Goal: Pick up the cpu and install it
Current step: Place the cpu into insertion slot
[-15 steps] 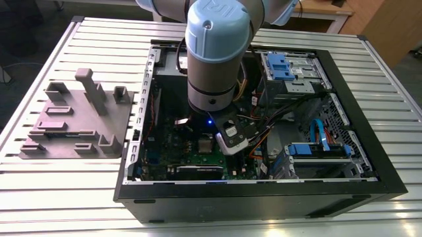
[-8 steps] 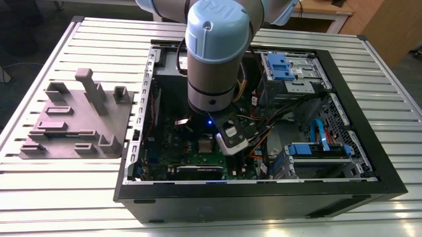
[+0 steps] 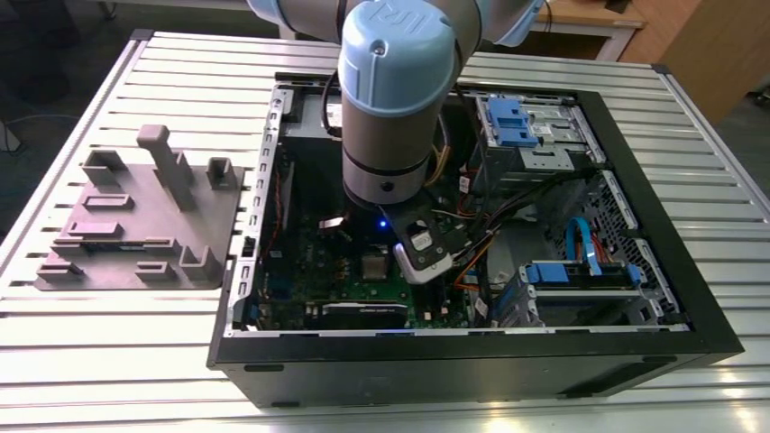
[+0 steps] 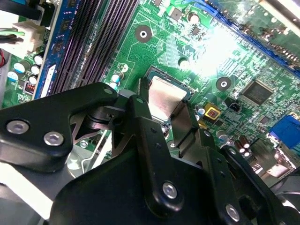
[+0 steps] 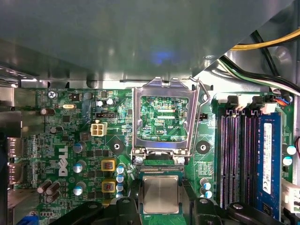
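**Q:** What surface and room surround the work?
**A:** A slatted metal desk (image 3: 121, 343) carries the things. Wooden furniture (image 3: 710, 54) stands behind it, at the exterior view's right.

**Q:** How many things are there?
**A:** There is one open computer case (image 3: 481, 365) lying on its side. One grey moulded tray (image 3: 132, 239) lies beside it at the exterior view's left. Inside the case there is one green motherboard (image 5: 70, 154), one silver socket frame (image 5: 137, 122) swung open, and one cpu (image 5: 161, 194).

**Q:** How is the arm posed?
**A:** The arm (image 3: 388, 99) reaches straight down into the case, over the motherboard.

**Q:** Where is the cpu, and how do the jaws stand?
**A:** In both wrist views the cpu (image 4: 164, 96) lies flat at the socket, just beside the frame's hinge. The gripper (image 4: 164, 112) is over it, with its jaws clamped on two opposite edges of the cpu.
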`<state>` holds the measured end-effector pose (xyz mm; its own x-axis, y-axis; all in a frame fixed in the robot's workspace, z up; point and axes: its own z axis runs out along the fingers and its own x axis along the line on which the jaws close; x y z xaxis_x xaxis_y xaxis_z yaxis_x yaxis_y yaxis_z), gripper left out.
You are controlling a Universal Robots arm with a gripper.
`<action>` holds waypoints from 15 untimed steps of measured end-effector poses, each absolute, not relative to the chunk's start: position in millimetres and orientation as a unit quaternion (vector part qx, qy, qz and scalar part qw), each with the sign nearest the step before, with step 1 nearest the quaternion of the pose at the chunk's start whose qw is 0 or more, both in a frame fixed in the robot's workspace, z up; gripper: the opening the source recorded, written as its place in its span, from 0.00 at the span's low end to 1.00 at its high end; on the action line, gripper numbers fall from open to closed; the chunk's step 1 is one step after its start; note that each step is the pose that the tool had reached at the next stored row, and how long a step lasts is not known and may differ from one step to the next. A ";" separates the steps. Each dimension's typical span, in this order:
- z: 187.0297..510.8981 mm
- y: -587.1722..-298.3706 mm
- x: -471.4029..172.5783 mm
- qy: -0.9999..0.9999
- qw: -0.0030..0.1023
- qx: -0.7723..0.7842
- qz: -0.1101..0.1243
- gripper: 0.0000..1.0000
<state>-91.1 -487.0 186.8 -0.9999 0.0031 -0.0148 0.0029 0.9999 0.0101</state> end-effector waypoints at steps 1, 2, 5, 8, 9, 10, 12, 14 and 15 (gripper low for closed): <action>186.6 -487.0 -91.1 1.000 0.008 0.002 0.005 0.45; 186.4 -487.0 -91.0 1.000 0.008 0.001 0.005 0.45; 186.2 -487.1 -91.1 1.000 0.007 0.001 0.005 0.50; 190.1 -486.6 -91.0 1.000 0.008 0.002 0.007 0.50; 193.4 -486.8 -91.1 1.000 0.008 0.002 0.007 0.50; 195.7 -487.1 -91.2 1.000 0.007 0.002 0.006 0.50; 195.8 -487.0 -91.1 1.000 0.007 0.002 0.006 0.50; 195.1 -487.1 -91.1 1.000 0.007 0.001 0.006 0.50; 193.8 -487.1 -90.9 1.000 0.007 0.001 0.006 0.50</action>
<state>-90.9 -487.1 193.8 -0.9999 0.0030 -0.0144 0.0029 0.9999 0.0120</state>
